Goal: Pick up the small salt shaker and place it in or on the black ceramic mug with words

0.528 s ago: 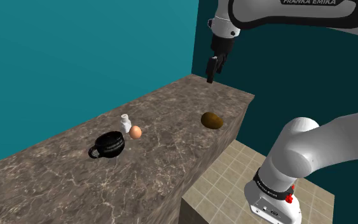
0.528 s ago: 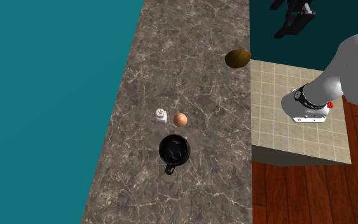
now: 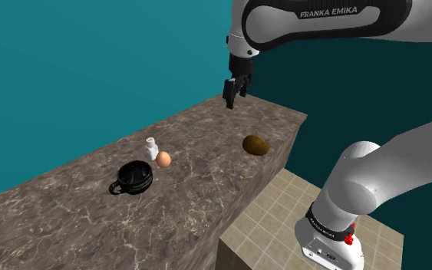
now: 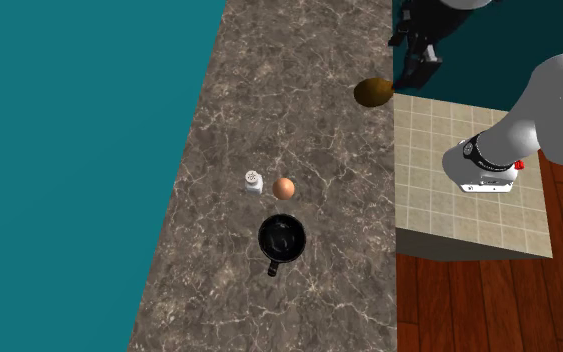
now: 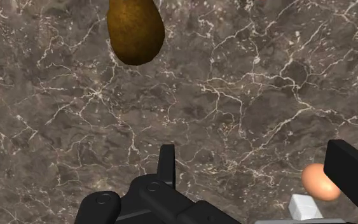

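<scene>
One marble counter (image 3: 206, 192) carries four loose things, each kind counted once: one white salt shaker (image 3: 152, 146), one black mug (image 3: 133, 177), one pale orange egg (image 3: 163, 159) and one brown potato (image 3: 255, 144).

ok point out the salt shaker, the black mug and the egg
salt shaker (image 3: 152, 149), shoulder view, on its white body
black mug (image 3: 137, 185), shoulder view, on its outer wall
egg (image 3: 163, 159), shoulder view, on its middle
</scene>
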